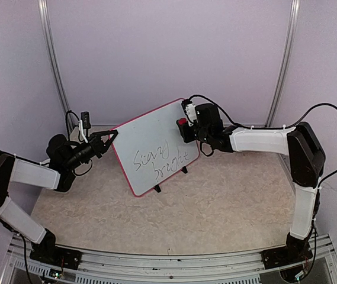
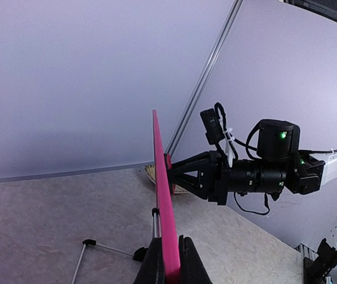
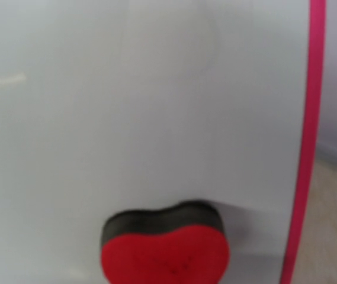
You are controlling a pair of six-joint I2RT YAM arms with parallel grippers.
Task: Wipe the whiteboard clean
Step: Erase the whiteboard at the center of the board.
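Now — whiteboard (image 1: 150, 139): tilted upright, scrawl (image 1: 162, 161) on lower half
Left gripper (image 1: 112, 136): clamped on whiteboard's left edge
Right gripper (image 1: 185, 125): closed on heart-shaped eraser (image 3: 165, 251) — pressed to whiteboard's upper right

The whiteboard (image 1: 150, 142) has a smooth, glossy white face and a bright pink, plastic-looking frame, its edge between the matt black left jaws. At the right jaws is the eraser (image 3: 165, 254) — smooth red top, dull black underlayer. The bench (image 1: 227, 207) is mottled and matt.
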